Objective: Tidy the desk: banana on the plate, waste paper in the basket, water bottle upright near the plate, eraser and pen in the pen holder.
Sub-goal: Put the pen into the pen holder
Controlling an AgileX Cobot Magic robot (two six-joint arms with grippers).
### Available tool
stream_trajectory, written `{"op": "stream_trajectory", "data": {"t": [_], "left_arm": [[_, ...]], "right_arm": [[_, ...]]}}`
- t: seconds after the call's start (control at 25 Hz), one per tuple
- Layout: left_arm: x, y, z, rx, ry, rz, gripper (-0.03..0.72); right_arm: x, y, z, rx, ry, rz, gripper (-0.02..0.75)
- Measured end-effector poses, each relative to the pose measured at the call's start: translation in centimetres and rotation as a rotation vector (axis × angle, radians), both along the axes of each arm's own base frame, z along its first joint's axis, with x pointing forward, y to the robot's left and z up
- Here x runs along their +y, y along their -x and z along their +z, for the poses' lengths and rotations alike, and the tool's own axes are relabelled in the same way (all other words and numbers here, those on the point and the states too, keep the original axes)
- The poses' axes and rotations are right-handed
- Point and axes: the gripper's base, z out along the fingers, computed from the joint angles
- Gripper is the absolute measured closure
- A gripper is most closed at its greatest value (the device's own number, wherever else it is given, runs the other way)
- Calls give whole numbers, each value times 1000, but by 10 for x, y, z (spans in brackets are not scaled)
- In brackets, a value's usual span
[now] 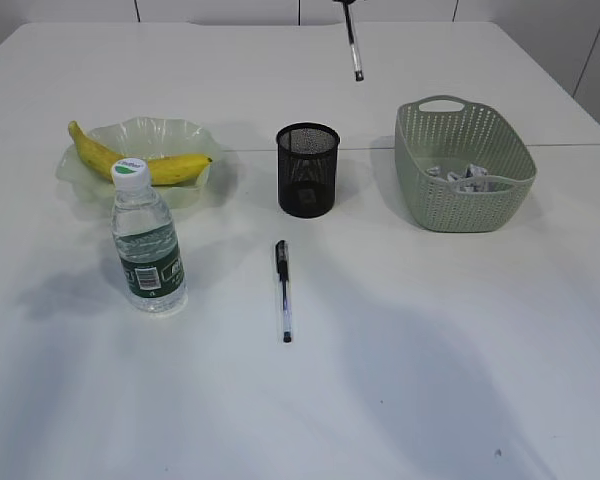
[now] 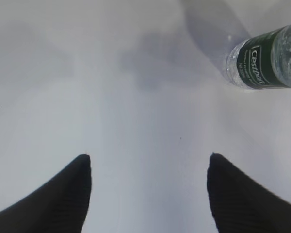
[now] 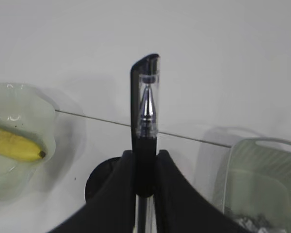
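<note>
My right gripper (image 3: 144, 160) is shut on a black-capped pen (image 3: 145, 107), which hangs high above the far table in the exterior view (image 1: 353, 45). Below it stands the black mesh pen holder (image 1: 307, 170), also partly seen in the right wrist view (image 3: 99, 179). A second pen (image 1: 282, 290) lies on the table in front of the holder. The banana (image 1: 145, 165) lies on the clear green plate (image 1: 180, 130). The water bottle (image 1: 147, 240) stands upright in front of the plate. My left gripper (image 2: 148, 160) is open and empty over bare table, left of the bottle (image 2: 269, 56). No eraser shows.
The green basket (image 1: 465, 165) at the right holds crumpled waste paper (image 1: 465, 178). The right wrist view shows the basket (image 3: 262, 165), the banana (image 3: 14, 144) and the plate's rim (image 3: 39, 104). A seam between two tabletops runs behind the holder.
</note>
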Motion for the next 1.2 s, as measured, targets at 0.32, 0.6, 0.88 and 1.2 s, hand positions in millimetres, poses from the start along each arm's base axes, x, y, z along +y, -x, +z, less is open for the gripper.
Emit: {"op": "stream_trajectory", "data": {"t": [0.32,0.6,0.88,1.2], "left_arm": [[-1,2,0,18,5,-5,160],[-1,2,-1,20,5,-6,160],[-1,2,-1,18,5,-5,160],[-1,2,-1,18,5,-5,160]], "right_arm": [[-23,48,44,1,12,8,686],[-26,61,65,-116,-31,42,686],[-10,35,46,-236,-68,102,686],[5,20,-12,-303,-77,198,686]]}}
